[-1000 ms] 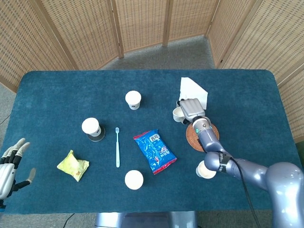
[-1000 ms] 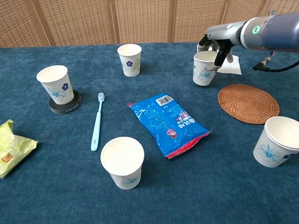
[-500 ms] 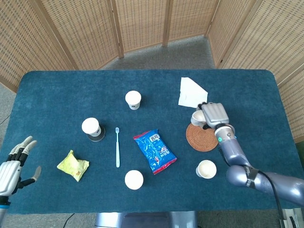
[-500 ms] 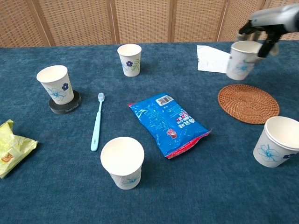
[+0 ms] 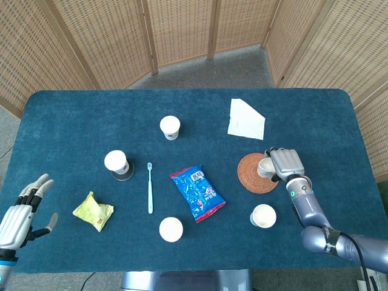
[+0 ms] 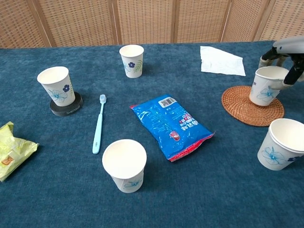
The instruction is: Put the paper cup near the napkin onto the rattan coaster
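A paper cup [image 5: 265, 167] [image 6: 265, 87] with a blue flower print stands upright over the right part of the round rattan coaster [image 5: 253, 176] [image 6: 247, 108]. My right hand [image 5: 285, 163] [image 6: 290, 50] grips it from the right side, with fingers around its rim and wall. Whether the cup's base touches the coaster I cannot tell. The white napkin [image 5: 247, 119] [image 6: 221, 61] lies flat beyond the coaster. My left hand [image 5: 24, 212] hangs open over the table's front left corner, holding nothing.
Other paper cups [image 5: 264, 216] stand on a black coaster [image 5: 116, 162] [image 6: 57, 85], at the back middle [image 5: 170, 127] [image 6: 131, 60], at the front middle [image 5: 171, 229] [image 6: 124, 165] and just in front of the rattan coaster [image 6: 282, 144]. A blue snack bag [image 5: 197, 193], a toothbrush [image 5: 150, 187] and a yellow packet [image 5: 93, 211] lie between.
My right hand has carried the cup from beside the napkin, rightward and toward me, over the rattan coaster. The left hand has barely shifted.
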You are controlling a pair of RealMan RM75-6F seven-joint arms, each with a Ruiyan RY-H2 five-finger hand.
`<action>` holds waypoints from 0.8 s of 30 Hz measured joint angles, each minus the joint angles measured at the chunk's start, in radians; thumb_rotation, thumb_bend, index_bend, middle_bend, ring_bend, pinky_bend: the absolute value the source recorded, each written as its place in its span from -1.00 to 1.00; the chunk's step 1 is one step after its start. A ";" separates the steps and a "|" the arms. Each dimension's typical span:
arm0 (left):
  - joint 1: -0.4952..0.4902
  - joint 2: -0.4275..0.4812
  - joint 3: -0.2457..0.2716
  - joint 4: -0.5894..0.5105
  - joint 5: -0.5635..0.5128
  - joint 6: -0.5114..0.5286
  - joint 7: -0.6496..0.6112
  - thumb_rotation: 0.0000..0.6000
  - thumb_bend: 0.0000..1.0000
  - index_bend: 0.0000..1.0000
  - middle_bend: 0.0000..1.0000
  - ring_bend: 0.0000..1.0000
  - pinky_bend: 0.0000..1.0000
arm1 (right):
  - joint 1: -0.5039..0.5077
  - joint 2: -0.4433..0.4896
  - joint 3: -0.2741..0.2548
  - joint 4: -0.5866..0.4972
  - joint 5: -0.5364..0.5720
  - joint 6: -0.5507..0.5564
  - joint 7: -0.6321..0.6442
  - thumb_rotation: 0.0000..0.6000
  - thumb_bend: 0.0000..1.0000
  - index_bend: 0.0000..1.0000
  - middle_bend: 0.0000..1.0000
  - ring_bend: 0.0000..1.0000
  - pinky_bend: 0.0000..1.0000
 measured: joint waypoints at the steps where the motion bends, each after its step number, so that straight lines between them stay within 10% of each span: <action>1: 0.001 0.002 0.001 -0.001 -0.001 0.002 -0.002 0.95 0.00 -0.97 -1.00 -1.00 -1.00 | 0.000 -0.001 0.000 -0.001 0.000 0.001 -0.004 1.00 -0.22 -0.35 -0.42 -0.43 0.11; 24: 0.011 0.000 0.013 0.024 -0.001 0.015 -0.049 0.96 -0.01 -0.97 -1.00 -1.00 -1.00 | 0.015 -0.031 0.012 -0.001 0.060 0.008 -0.071 1.00 -0.22 -0.52 -0.54 -0.59 -0.18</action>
